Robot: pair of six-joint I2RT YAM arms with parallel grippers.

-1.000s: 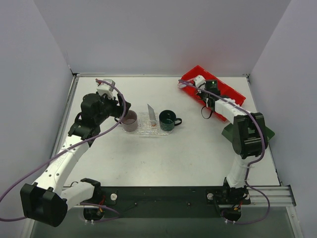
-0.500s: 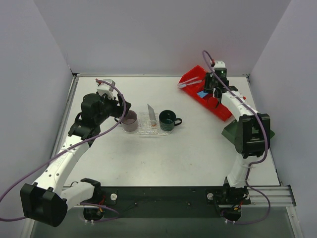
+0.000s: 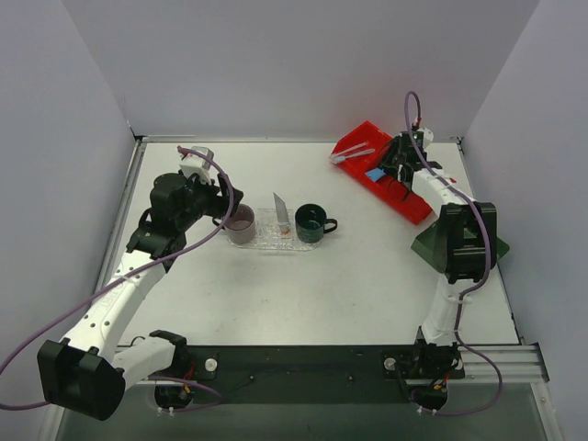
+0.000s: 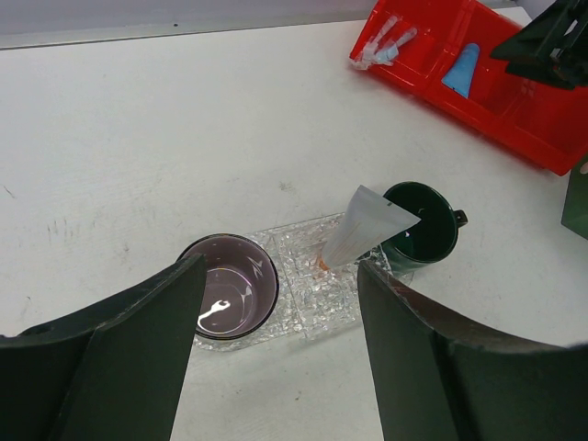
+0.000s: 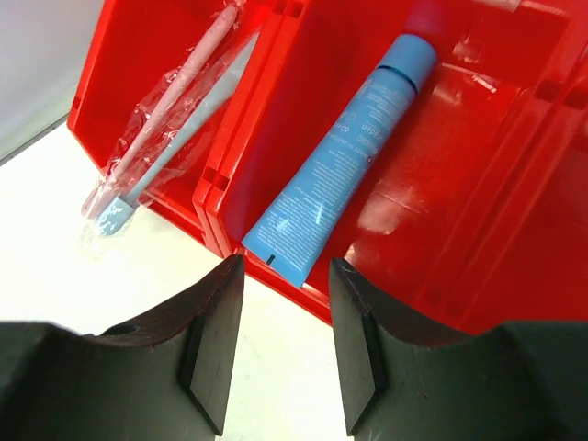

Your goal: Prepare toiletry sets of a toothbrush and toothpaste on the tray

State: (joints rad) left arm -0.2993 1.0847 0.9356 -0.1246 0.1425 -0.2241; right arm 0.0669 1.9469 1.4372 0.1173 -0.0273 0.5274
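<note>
The clear glittery tray (image 3: 272,241) (image 4: 317,303) lies mid-table. On it a white tube (image 3: 281,213) (image 4: 367,225) stands tilted between a mauve cup (image 3: 241,223) (image 4: 230,285) and a dark green mug (image 3: 310,222) (image 4: 421,234). My left gripper (image 3: 225,204) (image 4: 283,276) hovers open above the cup end of the tray, holding nothing. A blue tube (image 3: 375,174) (image 5: 344,156) lies in the red bin (image 3: 418,204) (image 5: 459,184). Wrapped toothbrushes (image 3: 354,154) (image 5: 170,119) lie in its end compartment. My right gripper (image 3: 397,163) (image 5: 285,276) stands open and empty over the bin's edge, just short of the blue tube's flat end.
A dark green rectangular tray (image 3: 428,246) (image 4: 577,197) lies at the right, partly under the right arm. The bin sits diagonally at the back right corner, close to the walls.
My right gripper has opened from shut. Its wrist has swung up and back toward the far right over the bin. The left arm has not moved.
</note>
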